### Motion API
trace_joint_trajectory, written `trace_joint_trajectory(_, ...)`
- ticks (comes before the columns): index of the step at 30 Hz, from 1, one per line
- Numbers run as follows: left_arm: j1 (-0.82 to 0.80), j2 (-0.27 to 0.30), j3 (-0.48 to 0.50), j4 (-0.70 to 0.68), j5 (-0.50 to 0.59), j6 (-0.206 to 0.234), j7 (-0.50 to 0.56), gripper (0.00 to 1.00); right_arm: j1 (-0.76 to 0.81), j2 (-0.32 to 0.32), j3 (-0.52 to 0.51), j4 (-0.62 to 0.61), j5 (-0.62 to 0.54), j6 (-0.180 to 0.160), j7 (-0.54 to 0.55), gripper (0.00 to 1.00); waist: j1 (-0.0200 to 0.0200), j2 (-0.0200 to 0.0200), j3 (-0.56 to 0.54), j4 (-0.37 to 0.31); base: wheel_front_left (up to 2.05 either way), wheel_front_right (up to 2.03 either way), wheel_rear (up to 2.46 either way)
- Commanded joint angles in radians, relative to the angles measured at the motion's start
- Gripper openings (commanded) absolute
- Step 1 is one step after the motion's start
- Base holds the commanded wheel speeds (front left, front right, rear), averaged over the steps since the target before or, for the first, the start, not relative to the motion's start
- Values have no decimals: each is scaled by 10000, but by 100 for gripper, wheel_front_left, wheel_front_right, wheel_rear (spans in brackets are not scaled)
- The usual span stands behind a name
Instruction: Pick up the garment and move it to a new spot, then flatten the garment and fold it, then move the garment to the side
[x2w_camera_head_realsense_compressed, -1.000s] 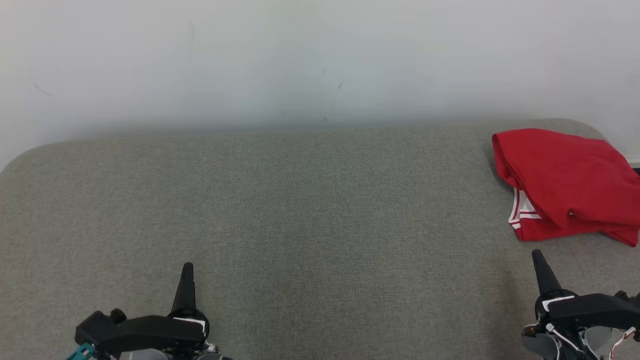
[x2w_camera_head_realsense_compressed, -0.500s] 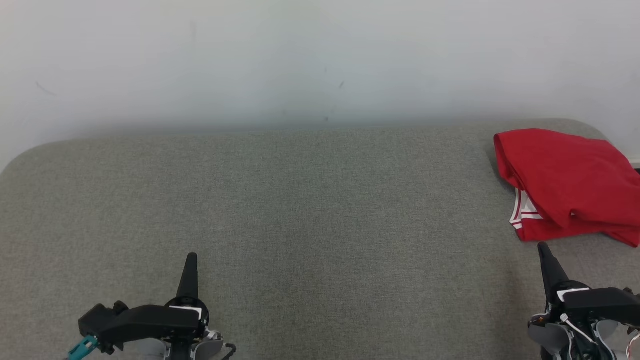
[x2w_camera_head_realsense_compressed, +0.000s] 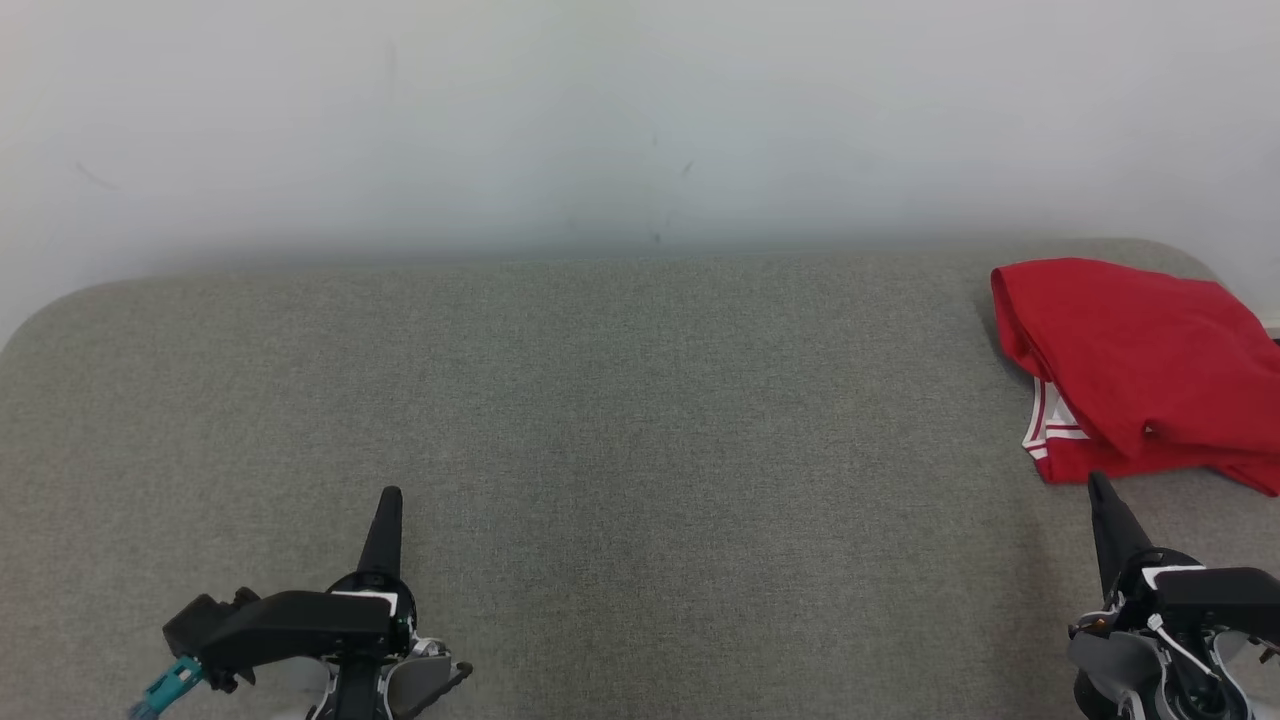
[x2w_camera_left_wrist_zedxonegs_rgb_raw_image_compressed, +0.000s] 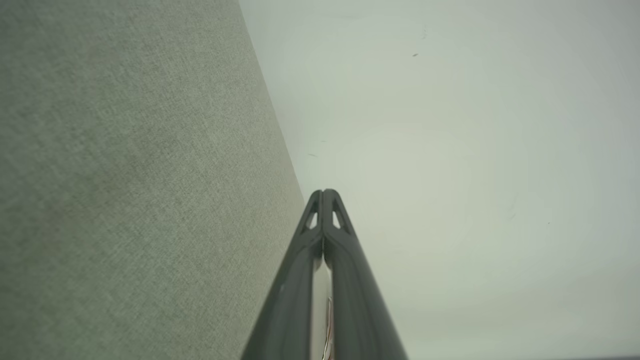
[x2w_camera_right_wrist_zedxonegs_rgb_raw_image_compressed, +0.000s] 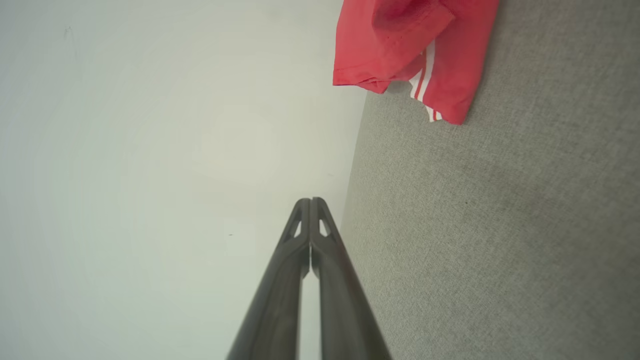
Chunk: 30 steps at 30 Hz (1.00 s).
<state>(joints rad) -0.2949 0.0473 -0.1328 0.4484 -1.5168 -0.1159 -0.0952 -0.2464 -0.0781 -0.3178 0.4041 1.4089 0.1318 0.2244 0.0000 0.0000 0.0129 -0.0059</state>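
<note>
The garment (x2w_camera_head_realsense_compressed: 1140, 365) is red with white stripes at one hem and lies folded in a loose pile at the far right of the grey fabric surface (x2w_camera_head_realsense_compressed: 620, 400). The right wrist view has the garment (x2w_camera_right_wrist_zedxonegs_rgb_raw_image_compressed: 415, 50) at its top. My right gripper (x2w_camera_head_realsense_compressed: 1098, 485) is shut with nothing in it, its tip just in front of the garment's near edge. In the right wrist view the right gripper (x2w_camera_right_wrist_zedxonegs_rgb_raw_image_compressed: 310, 201) has its fingers pressed together. My left gripper (x2w_camera_head_realsense_compressed: 391, 495) is shut and empty at the lower left, far from the garment; the left gripper (x2w_camera_left_wrist_zedxonegs_rgb_raw_image_compressed: 323, 192) points toward the wall.
A pale wall (x2w_camera_head_realsense_compressed: 640, 120) rises right behind the grey surface's far edge. The surface's corners are rounded at far left and far right, and the garment lies close to the right-hand edge.
Both grippers have moved forward over the surface, away from me. The right tip has come up close to the garment's near edge. The garment has not moved.
</note>
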Motion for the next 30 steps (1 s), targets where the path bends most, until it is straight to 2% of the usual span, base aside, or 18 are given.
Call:
trace_joint_trajectory(1,-241,43,-32,17,-244,-93,22,0,-119,-56,-73,18,232,-17,72,0,1,0,1,3,0,0,0)
trace_joint_trajectory(21,-630,50,-167,254,-1652,-161,190,0,-411,-92,-463,214,1582,-19,581,0,0,0,11,52,0,0,0)
trace_joint_trajectory(30,-595,50,-162,250,-1616,-161,190,0,-372,-93,-440,205,1559,-19,567,0,0,0,11,52,0,0,0)
